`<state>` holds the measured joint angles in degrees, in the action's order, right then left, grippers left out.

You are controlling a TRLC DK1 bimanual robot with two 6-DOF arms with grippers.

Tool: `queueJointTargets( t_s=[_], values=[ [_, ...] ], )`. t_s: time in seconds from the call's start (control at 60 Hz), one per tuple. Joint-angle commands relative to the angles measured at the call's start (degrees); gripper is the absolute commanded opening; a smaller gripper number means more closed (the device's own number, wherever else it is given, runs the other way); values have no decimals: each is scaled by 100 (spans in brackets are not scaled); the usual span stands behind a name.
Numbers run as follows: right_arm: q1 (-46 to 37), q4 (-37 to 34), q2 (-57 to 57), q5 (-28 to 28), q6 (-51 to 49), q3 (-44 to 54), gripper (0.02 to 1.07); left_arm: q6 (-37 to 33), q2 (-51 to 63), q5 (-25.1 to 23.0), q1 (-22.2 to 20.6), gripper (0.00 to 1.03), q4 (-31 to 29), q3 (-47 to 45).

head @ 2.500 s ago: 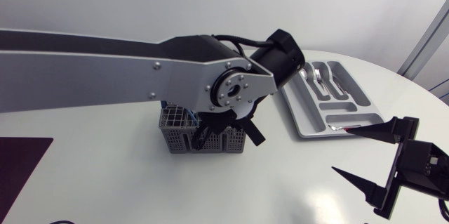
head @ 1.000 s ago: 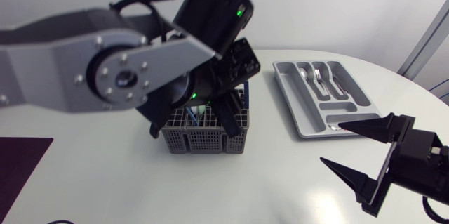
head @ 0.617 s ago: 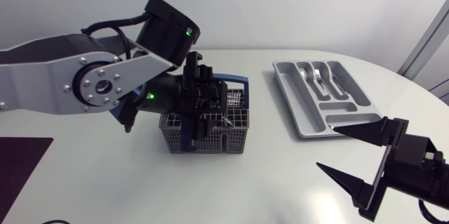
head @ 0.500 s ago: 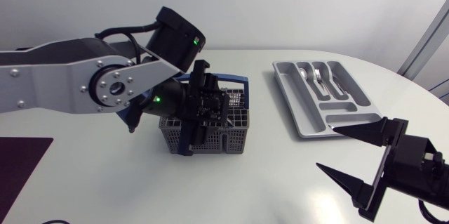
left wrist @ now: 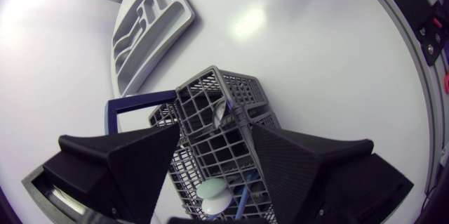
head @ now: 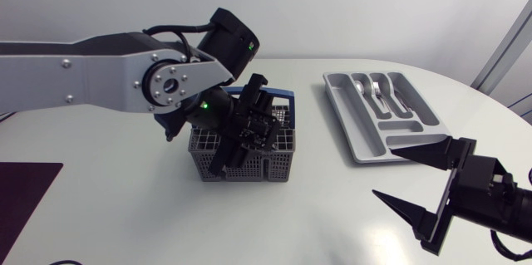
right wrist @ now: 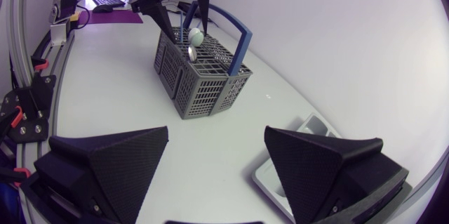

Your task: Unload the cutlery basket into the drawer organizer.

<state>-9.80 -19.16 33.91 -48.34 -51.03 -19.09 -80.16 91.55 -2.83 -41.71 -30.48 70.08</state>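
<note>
Moved: left arm [head: 100,74] has swung back from across the frame's middle toward the left side. Its left gripper [head: 237,144] is still over the cutlery basket [head: 258,168], left of centre in the head view.
Left gripper: spread wide with nothing in its grasp. In its wrist view the basket's top sits between and just ahead of the two fingers; I cannot tell if either one touches the mesh.
Basket contents: a pale spoon [left wrist: 214,190] and a blue-handled piece [left wrist: 242,194] stand in the compartment nearest the gripper.
Right gripper [head: 382,174]: has barely shifted. It sits at the lower right of the head view, wide open and empty, just short of the organizer's near end.
Drawer organizer [head: 342,120]: lies at the upper right of the head view, well apart from the basket. Forks [head: 378,90] are in its far slots.
Meaning: probably the approach for a new pick. No piece is lifted yet, so the basket is not yet unloaded.
</note>
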Motion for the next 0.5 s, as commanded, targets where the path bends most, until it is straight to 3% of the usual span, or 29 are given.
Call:
queueJointTargets(
  t_s=[0.0,0.317,0.367,0.483],
  values=[
    [40,96,107,0,-83,169,101,-386,223,-77,49,76,-186,295],
    [40,325,353,0,-83,160,101,-738,381,-86,93,75,-257,497],
    [40,360,397,0,-83,151,101,-773,399,-86,102,70,-257,515],
    [31,413,441,0,-92,151,101,-817,487,-86,111,66,-345,585]
  ],
)
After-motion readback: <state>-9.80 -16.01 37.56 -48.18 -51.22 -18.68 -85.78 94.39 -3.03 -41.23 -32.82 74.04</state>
